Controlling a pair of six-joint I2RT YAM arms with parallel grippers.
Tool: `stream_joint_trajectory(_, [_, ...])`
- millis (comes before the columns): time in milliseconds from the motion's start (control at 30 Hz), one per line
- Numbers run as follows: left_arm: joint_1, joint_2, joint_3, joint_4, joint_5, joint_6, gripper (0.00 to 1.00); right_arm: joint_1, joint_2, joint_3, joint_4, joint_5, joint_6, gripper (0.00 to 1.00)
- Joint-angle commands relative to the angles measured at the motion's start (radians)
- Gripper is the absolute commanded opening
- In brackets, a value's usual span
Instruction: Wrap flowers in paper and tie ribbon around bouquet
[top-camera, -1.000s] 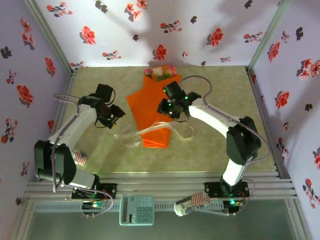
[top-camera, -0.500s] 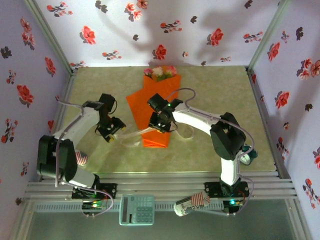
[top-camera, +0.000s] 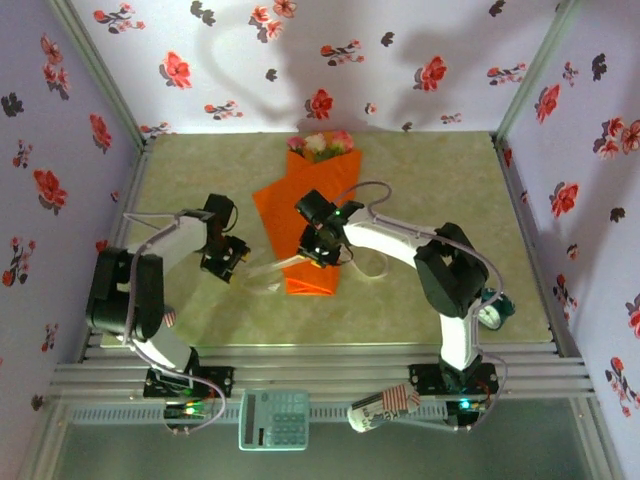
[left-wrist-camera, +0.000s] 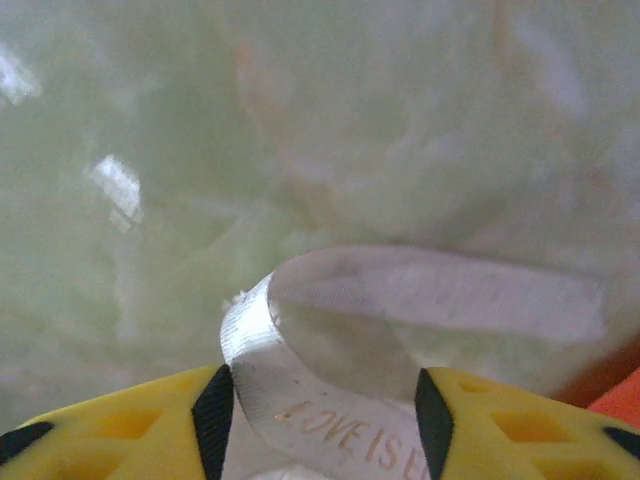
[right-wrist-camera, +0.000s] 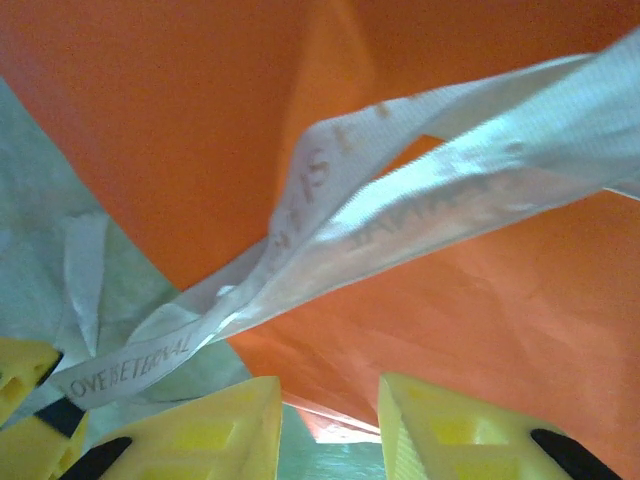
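1. Counting one bouquet (top-camera: 285, 215): orange paper cone lying flat on the surface (top-camera: 430, 190), a few pink and cream flowers (top-camera: 322, 143) in its far, wide end.
2. One ribbon (top-camera: 268, 266), draped across the cone's narrow end.
3. Left gripper (top-camera: 232, 264): half apart around the ribbon, grip impossible to tell.
4. Right gripper (top-camera: 314, 254): slightly parted, empty, over the cone.

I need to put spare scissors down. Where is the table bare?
Bare table in the far right corner, between bouquet and right wall; also far left, beside the left wall. Crowded mid-table: bouquet, ribbon, left arm and right arm meet.
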Motion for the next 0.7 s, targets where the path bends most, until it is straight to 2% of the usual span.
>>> stream_joint_trajectory(0, [0.013, 0.048, 0.051, 0.022, -0.035, 0.040, 0.44, 0.036, 0.035, 0.055, -0.018, -0.021, -0.034, 0.32])
stream_joint_trajectory(133, [0.034, 0.069, 0.052, 0.055, -0.010, 0.079, 0.22, 0.085, 0.051, 0.081, -0.015, -0.033, -0.119, 0.32])
stream_joint_trajectory(233, [0.072, 0.086, 0.075, 0.084, 0.005, 0.119, 0.00, 0.144, 0.080, 0.133, -0.018, -0.025, -0.227, 0.41])
stream_joint_trajectory(400, [0.132, 0.176, 0.163, 0.128, 0.103, 0.219, 0.00, 0.227, 0.205, 0.307, -0.080, 0.032, -0.326, 0.52])
stream_joint_trajectory(533, [0.153, 0.223, 0.186, 0.147, 0.185, 0.246, 0.00, 0.245, 0.318, 0.452, -0.122, 0.069, -0.281, 0.54])
stream_joint_trajectory(667, [0.165, 0.213, 0.174, 0.155, 0.192, 0.244, 0.00, 0.243, 0.394, 0.526, -0.179, 0.114, -0.183, 0.55])
